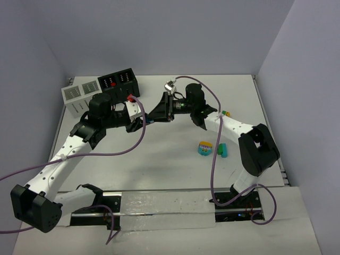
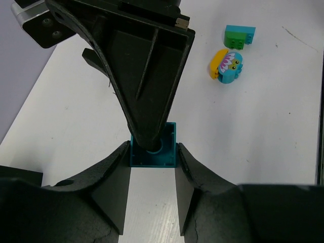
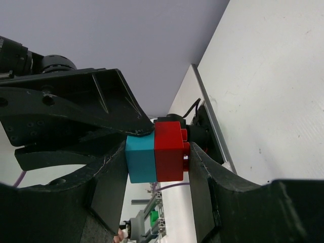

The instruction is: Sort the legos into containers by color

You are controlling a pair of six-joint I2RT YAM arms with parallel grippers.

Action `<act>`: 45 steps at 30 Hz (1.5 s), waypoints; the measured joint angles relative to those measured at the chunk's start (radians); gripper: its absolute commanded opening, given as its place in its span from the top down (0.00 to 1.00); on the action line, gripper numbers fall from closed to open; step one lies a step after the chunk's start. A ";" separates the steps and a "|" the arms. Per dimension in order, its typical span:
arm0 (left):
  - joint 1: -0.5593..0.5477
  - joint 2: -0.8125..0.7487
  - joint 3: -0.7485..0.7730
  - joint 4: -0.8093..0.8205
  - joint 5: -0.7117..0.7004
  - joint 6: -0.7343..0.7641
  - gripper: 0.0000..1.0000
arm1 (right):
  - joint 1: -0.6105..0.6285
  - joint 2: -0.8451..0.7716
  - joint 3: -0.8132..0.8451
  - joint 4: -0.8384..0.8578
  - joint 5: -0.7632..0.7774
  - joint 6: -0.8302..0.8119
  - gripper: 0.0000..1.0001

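My two grippers meet in mid-air above the table's middle. My right gripper (image 3: 158, 152) is shut on a two-brick stack, a teal brick (image 3: 140, 158) joined to a red brick (image 3: 168, 152), with its pads on the stack's two ends. My left gripper (image 2: 153, 152) is shut on the teal brick (image 2: 152, 159), its fingertips touching both side faces. In the top view the left gripper (image 1: 144, 121) and right gripper (image 1: 155, 114) overlap. The black container (image 1: 119, 82) and the white container (image 1: 79, 95) stand at the back left.
On the table to the right lie a rounded cyan-and-yellow piece (image 1: 204, 147) and a green-and-teal brick (image 1: 221, 150), with a small yellow-green piece (image 1: 227, 113) further back. Walls close in the table's left, back and right sides.
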 measured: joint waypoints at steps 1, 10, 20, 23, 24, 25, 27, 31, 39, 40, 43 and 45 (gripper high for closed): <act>0.000 0.000 0.000 0.000 0.000 -0.001 0.91 | 0.000 0.000 0.000 0.000 0.000 0.003 0.70; 0.000 -0.003 -0.006 -0.005 -0.008 -0.047 1.00 | 0.000 0.000 0.004 0.041 -0.040 0.035 0.05; 0.026 -0.049 -0.016 -0.018 0.005 -0.280 1.00 | -0.137 -0.003 0.006 0.089 -0.076 0.016 0.00; 0.079 -0.051 -0.016 -0.007 0.054 -0.418 1.00 | -0.188 -0.017 0.006 0.069 -0.083 -0.053 0.01; 0.100 -0.050 -0.020 0.008 0.075 -0.484 1.00 | -0.194 -0.027 0.007 0.049 -0.086 -0.104 0.01; 0.121 -0.051 -0.027 0.034 0.099 -0.558 1.00 | -0.196 -0.039 0.007 0.026 -0.093 -0.155 0.02; 0.151 -0.056 -0.059 0.111 0.143 -0.696 1.00 | -0.190 -0.066 0.007 -0.008 -0.118 -0.242 0.04; 0.173 -0.071 -0.133 0.261 0.211 -0.943 1.00 | -0.176 -0.123 0.007 -0.013 -0.181 -0.337 0.05; 0.174 -0.091 -0.209 0.491 0.262 -1.255 1.00 | -0.088 -0.154 0.043 -0.061 -0.260 -0.463 0.06; 0.174 -0.092 -0.209 0.506 0.263 -1.271 1.00 | -0.070 -0.154 0.055 -0.090 -0.264 -0.486 0.06; 0.174 -0.097 -0.209 0.535 0.263 -1.303 1.00 | -0.035 -0.149 0.087 -0.134 -0.269 -0.519 0.08; 0.174 -0.100 -0.209 0.540 0.263 -1.310 1.00 | -0.020 -0.147 0.093 -0.143 -0.271 -0.524 0.12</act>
